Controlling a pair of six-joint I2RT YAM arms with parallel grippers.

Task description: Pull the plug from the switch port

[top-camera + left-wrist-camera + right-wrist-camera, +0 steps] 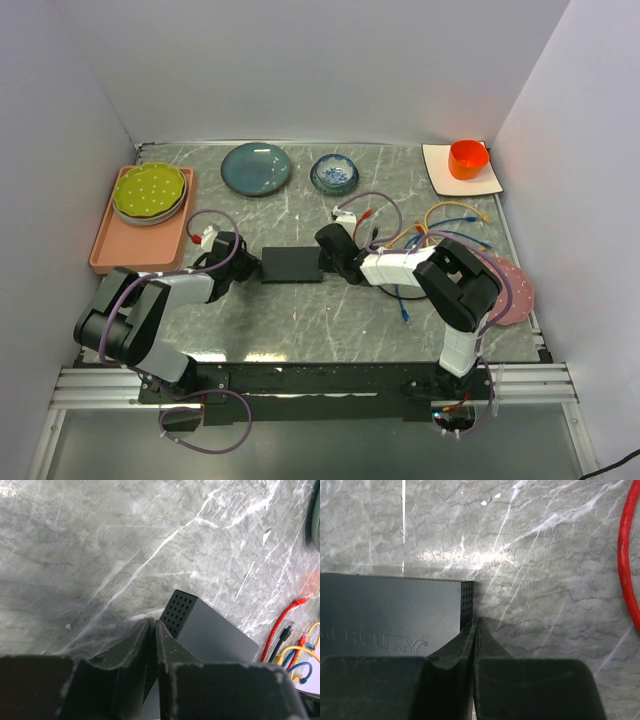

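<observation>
The switch [291,264] is a flat matte-black box lying mid-table, with a perforated end wall and raised lettering on its top [385,610]. My left gripper [243,262] sits at its left end. In the left wrist view its fingers [152,621] stand almost together with only a thin slit, over the perforated end of the switch [215,635], and nothing shows between them. My right gripper [333,262] is at the switch's right end, shut [475,620], its tips beside the perforated corner. The port is hidden in every view.
A tangle of coloured network cables [440,225] lies just right of the right gripper, with a red cable [626,555] close by. At the back stand a pink tray [110,250] with green plates [150,192], a teal plate [256,167], a blue bowl [334,173] and an orange cup [468,158].
</observation>
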